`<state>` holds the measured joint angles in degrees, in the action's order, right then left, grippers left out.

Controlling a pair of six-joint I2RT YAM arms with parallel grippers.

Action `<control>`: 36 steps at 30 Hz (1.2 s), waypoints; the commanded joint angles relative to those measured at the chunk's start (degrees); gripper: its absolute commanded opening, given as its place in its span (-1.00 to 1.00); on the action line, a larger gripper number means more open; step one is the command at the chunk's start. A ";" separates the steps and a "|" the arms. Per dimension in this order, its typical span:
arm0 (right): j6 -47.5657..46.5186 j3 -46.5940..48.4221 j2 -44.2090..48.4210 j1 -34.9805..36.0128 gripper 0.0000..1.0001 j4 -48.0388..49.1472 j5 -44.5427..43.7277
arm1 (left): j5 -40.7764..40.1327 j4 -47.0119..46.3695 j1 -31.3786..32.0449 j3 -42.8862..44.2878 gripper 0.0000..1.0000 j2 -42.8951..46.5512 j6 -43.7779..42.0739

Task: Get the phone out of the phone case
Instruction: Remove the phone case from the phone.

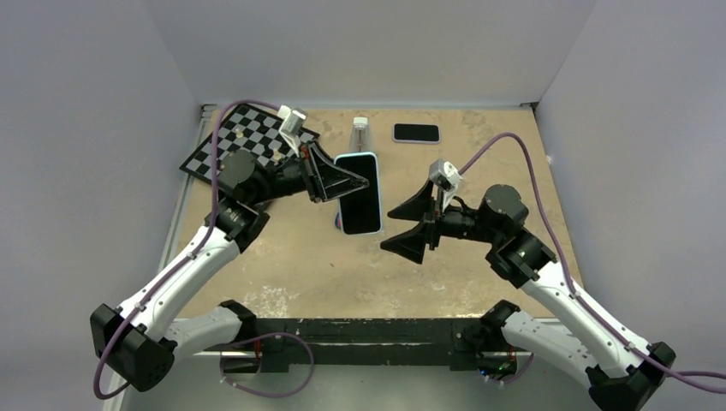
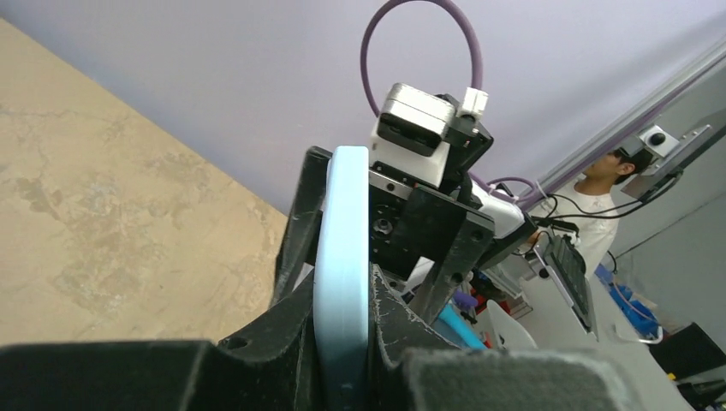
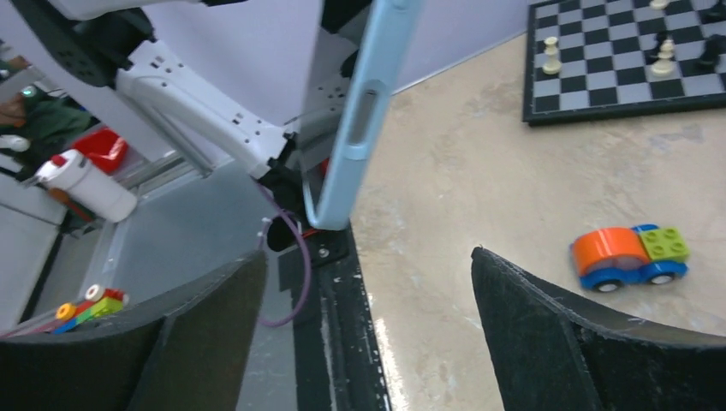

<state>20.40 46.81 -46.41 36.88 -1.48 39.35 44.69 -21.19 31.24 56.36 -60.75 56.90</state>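
Phone case (image 1: 358, 193) pinched edge-on in left claw (image 1: 338, 180), right claw (image 1: 385, 231) spread wide, just beside it

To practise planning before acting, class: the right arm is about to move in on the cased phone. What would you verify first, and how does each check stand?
1. left gripper shut on the phone case: ok.
2. phone seated in the case, screen showing: ok.
3. right gripper open wide: ok.
4. Gap between right gripper and case: ok.
5. Any case edge already peeled loose: cannot tell.
6. second phone lying far back on the table, out of the way: ok.
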 commanded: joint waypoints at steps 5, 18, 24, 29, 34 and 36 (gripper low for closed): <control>6.72 1.91 -5.70 -0.16 0.53 11.61 11.54 | -1.96 -6.20 -0.18 -1.09 -1.00 -0.70 1.15; 3.08 0.64 -8.52 -0.15 -1.00 15.80 14.30 | 3.69 -4.62 -0.21 1.04 -1.00 -2.60 4.47; -7.42 0.32 -8.58 0.75 -1.00 16.06 8.03 | 10.48 -11.98 -0.19 1.03 -1.00 -4.18 14.47; -21.04 3.63 -8.85 5.90 -1.00 10.71 -8.94 | 14.76 -25.32 -0.15 0.82 -1.00 -7.60 29.00; -28.80 9.94 -12.62 9.52 -1.00 6.47 -15.46 | 16.67 -35.77 -0.19 -0.61 -1.00 -10.04 38.03; -29.99 11.32 -13.27 9.94 -1.00 5.94 -17.10 | 16.95 -35.17 -0.19 -1.10 -1.00 -9.95 37.75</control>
<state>3.92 52.86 -55.90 46.92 1.80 39.46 57.82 -50.87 28.34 55.09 -71.05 79.96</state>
